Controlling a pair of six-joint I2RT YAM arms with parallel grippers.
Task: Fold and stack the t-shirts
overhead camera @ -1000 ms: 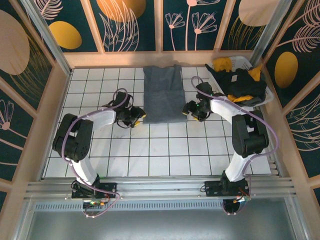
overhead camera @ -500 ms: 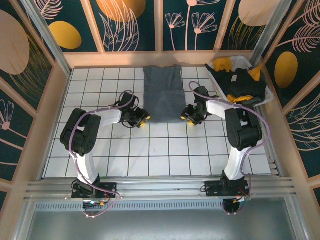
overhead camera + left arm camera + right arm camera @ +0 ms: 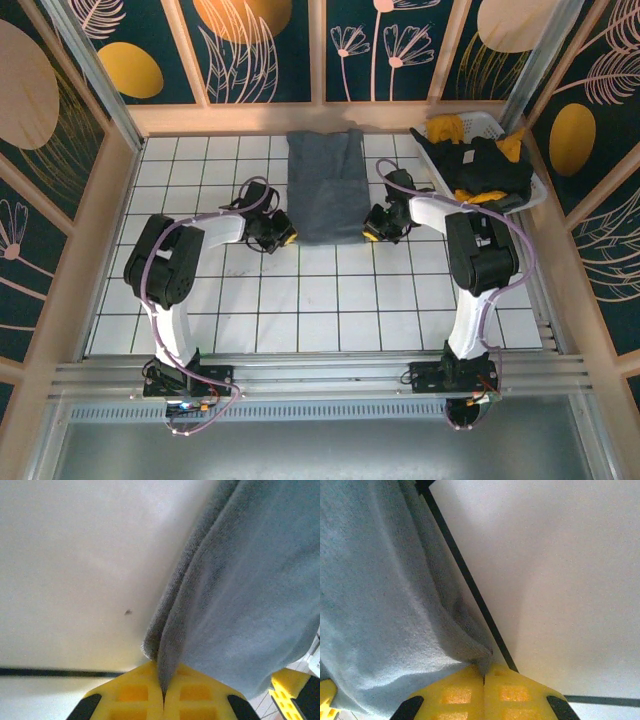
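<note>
Slate grey-blue cloth t-shirt [image 3: 325, 190] lies folded into a long strip at the far middle of the white tiled table [image 3: 300, 300]. The left gripper [image 3: 283, 236] is clenched on its near left corner, and the right gripper [image 3: 368, 230] on its near right corner. A black t-shirt [image 3: 490, 165] and a mustard yellow t-shirt [image 3: 445, 128] sit heaped in the white plastic basket [image 3: 478, 118] at the far right

Bright even light, soft shadows, wrist views slightly blurred
</note>
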